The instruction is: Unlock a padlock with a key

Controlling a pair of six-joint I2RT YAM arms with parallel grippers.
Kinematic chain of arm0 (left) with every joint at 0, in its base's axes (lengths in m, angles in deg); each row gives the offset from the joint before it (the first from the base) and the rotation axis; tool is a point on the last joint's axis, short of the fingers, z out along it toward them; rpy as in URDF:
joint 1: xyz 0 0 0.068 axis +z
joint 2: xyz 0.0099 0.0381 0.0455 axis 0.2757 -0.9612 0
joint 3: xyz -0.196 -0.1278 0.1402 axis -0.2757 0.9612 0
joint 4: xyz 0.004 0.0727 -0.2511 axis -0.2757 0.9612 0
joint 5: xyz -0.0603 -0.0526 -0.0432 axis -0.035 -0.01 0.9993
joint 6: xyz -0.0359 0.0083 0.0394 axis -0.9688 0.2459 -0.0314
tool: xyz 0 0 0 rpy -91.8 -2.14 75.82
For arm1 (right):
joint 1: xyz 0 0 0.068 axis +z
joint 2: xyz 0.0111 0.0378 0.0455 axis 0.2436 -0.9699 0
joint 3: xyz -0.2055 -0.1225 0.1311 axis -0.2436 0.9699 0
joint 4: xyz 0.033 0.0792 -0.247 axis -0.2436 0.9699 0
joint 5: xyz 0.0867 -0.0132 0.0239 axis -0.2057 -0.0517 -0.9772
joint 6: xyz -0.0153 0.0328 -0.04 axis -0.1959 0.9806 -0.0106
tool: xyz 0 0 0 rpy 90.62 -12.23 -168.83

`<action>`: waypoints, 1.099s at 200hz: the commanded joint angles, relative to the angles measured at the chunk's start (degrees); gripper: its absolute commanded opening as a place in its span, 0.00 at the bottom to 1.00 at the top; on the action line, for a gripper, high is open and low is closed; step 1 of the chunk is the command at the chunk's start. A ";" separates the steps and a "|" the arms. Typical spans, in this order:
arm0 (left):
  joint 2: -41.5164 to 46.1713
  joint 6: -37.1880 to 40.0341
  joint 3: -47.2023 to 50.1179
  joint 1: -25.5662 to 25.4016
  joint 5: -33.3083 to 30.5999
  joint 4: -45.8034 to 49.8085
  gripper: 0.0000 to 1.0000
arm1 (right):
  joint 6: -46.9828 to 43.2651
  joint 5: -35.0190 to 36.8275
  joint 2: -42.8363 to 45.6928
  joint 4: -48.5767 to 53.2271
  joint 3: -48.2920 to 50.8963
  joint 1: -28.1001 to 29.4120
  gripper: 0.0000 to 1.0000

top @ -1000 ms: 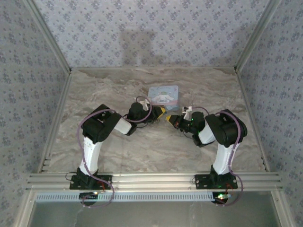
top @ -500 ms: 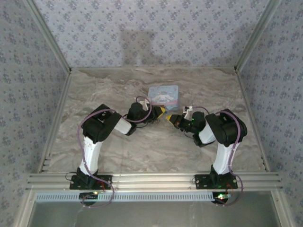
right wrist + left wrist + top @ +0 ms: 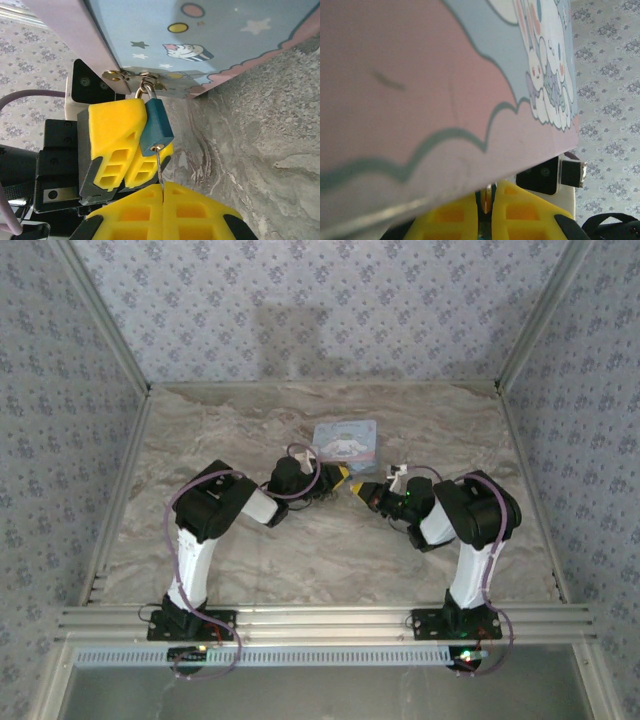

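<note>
Right wrist view puts the padlock [image 3: 156, 126] dead centre: a tiny teal body hanging by its shackle from the brass hasp [image 3: 131, 76] on the tin [image 3: 210, 35], at about 5 o'clock from that hasp. My right gripper [image 3: 162, 192] is closed on the key [image 3: 159, 167]. Only the key's thin shaft shows, rising toward 12 o'clock from my fingers into the keyhole in the lock's underside. My left gripper [image 3: 488, 195] comes in from about 8 o'clock of the lock, its yellow fingers drawn close with a thin sliver between them. I judge they pinch the lock's body at the fingertips, though the contact itself is partly hidden. In the top external view both grippers meet at about 6 o'clock of the tin, low over the marble table [image 3: 300, 550]. I expect the lock to be light, rigid metal with smooth painted faces, so it will slip and swing on its shackle unless it is braced. The flat faces of the body are the place to hold, clear of the keyhole. The key looks thin and easily bent, so I would turn it squarely about its own shaft. The tin seems light enough to shift if I pull.
</note>
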 commanded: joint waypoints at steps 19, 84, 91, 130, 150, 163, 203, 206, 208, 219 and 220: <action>-3.09 -4.27 1.99 -0.44 3.33 4.32 0.04 | 0.21 1.02 -1.42 -1.46 -1.77 0.29 0.00; -3.51 -5.18 2.25 -0.60 3.03 3.07 0.04 | 0.01 0.28 -0.81 -1.91 -1.79 0.13 0.00; -3.51 -5.13 2.18 -0.53 2.93 3.08 0.04 | -0.14 0.24 -0.78 -1.99 -1.34 0.16 0.00; -3.77 -5.09 1.81 -0.53 2.90 3.34 0.04 | -0.84 0.37 -0.63 -2.66 0.75 0.34 0.00; -3.86 -5.09 1.90 -0.47 2.92 3.43 0.04 | -0.84 0.55 -0.57 -2.70 0.55 0.58 0.00; -3.86 -5.09 2.01 -0.52 2.81 3.25 0.04 | -0.81 0.72 -0.38 -2.66 0.27 0.56 0.00; -3.88 -5.19 2.16 -0.47 2.88 3.16 0.04 | -0.77 0.81 0.68 -2.69 0.00 0.72 0.00; -3.87 -5.18 2.12 -0.52 2.92 3.16 0.04 | -0.77 0.89 0.69 -2.66 0.00 0.75 0.00; -3.86 -5.18 2.11 -0.53 2.92 3.16 0.04 | -0.74 0.94 0.73 -2.67 0.03 0.78 0.00; -3.95 -5.18 2.10 -0.52 2.92 3.28 0.04 | -0.76 1.22 0.76 -2.66 0.09 0.78 0.00; -3.95 -5.18 2.08 -0.53 2.92 3.31 0.04 | -0.77 1.24 0.77 -2.68 0.03 0.79 0.00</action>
